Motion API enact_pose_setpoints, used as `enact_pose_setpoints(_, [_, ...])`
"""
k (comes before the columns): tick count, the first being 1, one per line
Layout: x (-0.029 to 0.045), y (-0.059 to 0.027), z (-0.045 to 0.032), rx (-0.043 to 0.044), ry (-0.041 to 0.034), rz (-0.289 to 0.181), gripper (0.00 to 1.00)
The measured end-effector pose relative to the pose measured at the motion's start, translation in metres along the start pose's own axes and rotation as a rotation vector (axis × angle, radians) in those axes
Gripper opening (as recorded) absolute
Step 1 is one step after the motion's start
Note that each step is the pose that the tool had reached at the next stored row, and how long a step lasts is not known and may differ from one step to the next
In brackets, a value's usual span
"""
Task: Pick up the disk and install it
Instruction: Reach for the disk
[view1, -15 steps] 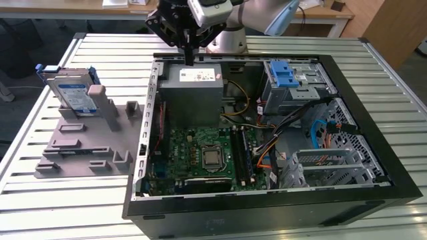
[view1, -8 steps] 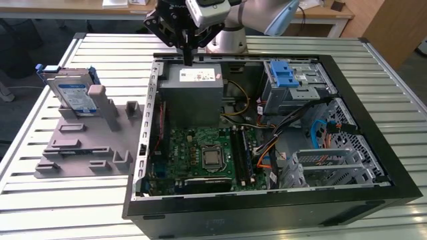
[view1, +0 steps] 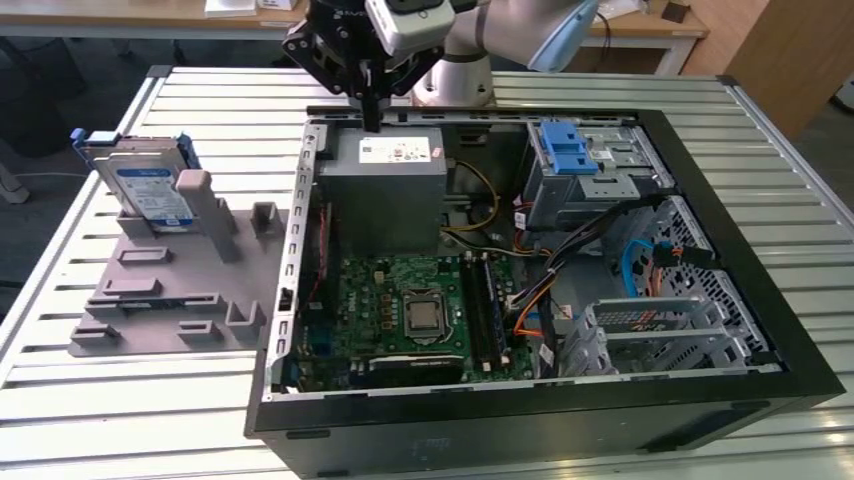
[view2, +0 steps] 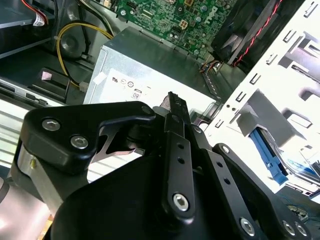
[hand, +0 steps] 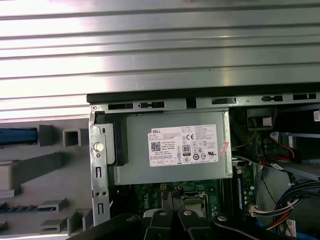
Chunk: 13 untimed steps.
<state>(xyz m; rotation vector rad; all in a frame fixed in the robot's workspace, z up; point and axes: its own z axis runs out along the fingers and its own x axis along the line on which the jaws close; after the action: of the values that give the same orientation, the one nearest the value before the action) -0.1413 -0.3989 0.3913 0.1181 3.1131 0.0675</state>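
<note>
The disk (view1: 144, 190) stands on edge in the grey fixture (view1: 160, 295) on the exterior view's left, outside the computer case. Its label faces the camera and blue rails run along its sides. One blue rail (hand: 17, 136) shows in the first wrist view. My gripper (view1: 370, 122) hangs over the rear wall of the open case (view1: 534, 400), above the grey metal box (view1: 387, 195), well away from the disk. Its black fingers (hand: 170, 197) are pressed together with nothing between them, as in the second wrist view (view2: 173, 97).
Inside the case are a green motherboard (view1: 414, 310), a perforated silver cage with a blue latch (view1: 577, 155) at the back right, loose cables (view1: 534, 300) and a second metal cage (view1: 654, 335). Everything rests on a slatted aluminium table (view1: 160, 410).
</note>
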Motion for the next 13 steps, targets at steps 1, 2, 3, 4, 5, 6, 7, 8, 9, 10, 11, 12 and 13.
enact_pose_setpoints(1, [0.0005,0.0,0.0001,0.0,0.0,0.0,0.11])
enact_pose_setpoints(2, [0.001,-0.0001,0.0002,-0.0001,0.0,0.0,0.11])
enact_pose_setpoints(3, [0.0014,-0.0001,0.0002,0.0,0.0001,0.0,0.11])
enact_pose_setpoints(4, [0.0019,-0.0002,0.0003,0.0,0.0001,0.0,0.11])
enact_pose_setpoints(5, [0.0024,-0.0002,0.0004,-0.0001,0.0001,0.0,0.11])
enact_pose_setpoints(6, [0.0028,-0.0002,0.0004,-0.0001,0.0001,0.0,0.11])
enact_pose_setpoints(7, [0.0032,-0.0003,0.0005,0.0,0.0002,0.0,0.11])
enact_pose_setpoints(8, [0.0036,-0.0003,0.0005,-0.0001,0.0002,0.0,0.11])
enact_pose_setpoints(9, [0.004,-0.0003,0.0006,-0.0001,0.0003,0.0,0.11])
enact_pose_setpoints(10, [0.0044,-0.0004,0.0006,-0.0001,0.0003,0.0,0.11])
enact_pose_setpoints(11, [0.0048,-0.0004,0.0007,-0.0001,0.0003,0.0,0.11])
enact_pose_setpoints(12, [0.0053,-0.0005,0.0008,-0.0001,0.0003,0.0,0.11])
enact_pose_setpoints(13, [0.0057,-0.0005,0.0008,-0.0001,0.0005,0.0,0.11])
